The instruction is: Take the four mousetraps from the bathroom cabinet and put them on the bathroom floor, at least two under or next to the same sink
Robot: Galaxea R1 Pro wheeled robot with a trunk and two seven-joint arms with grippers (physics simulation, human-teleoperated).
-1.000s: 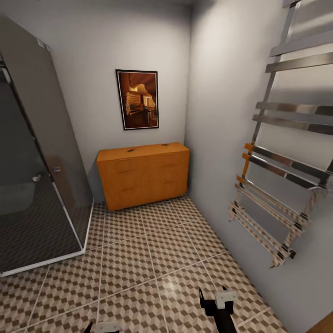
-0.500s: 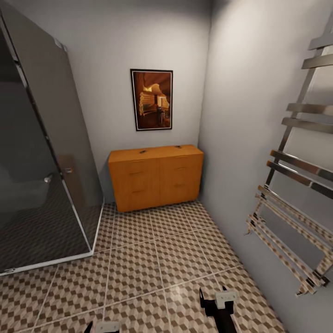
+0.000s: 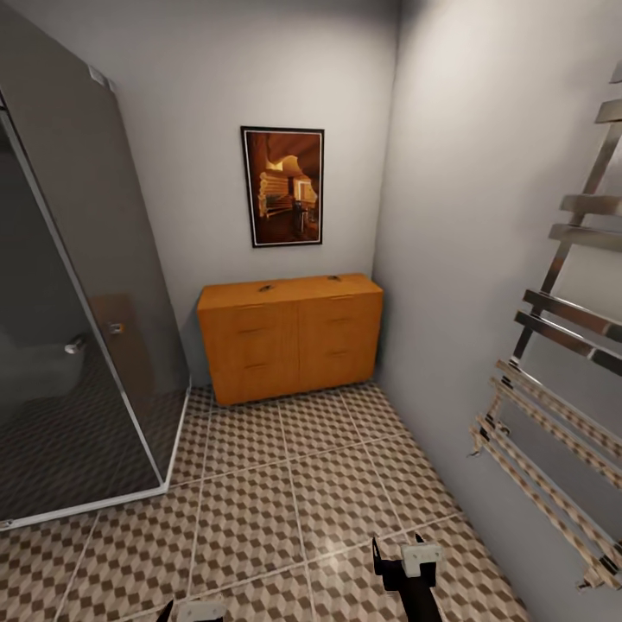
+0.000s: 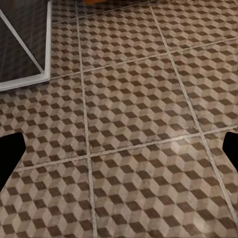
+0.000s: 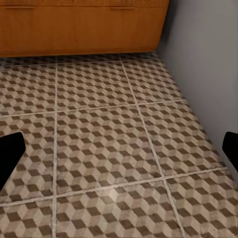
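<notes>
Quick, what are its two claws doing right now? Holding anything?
Left claw: open, holding nothing, only bathroom floor between its fingers.
Right claw: open, holding nothing, pointed toward the cabinet.

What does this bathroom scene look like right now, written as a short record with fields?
setting: bathroom, robot facing the far wall
cabinet: orange-brown wood, against the far wall, in the corner by the right wall, drawers shut
mousetraps: two small dark items lie on the cabinet top, too small to identify
bathroom floor: cube-pattern tiles, pale grout
glass shower enclosure: on the left
framed picture: on the wall above the cabinet
towel rail: chrome, on the right wall
left tool: open, holding nothing, above the floor
right tool: open, holding nothing, aimed at the cabinet's base
</notes>
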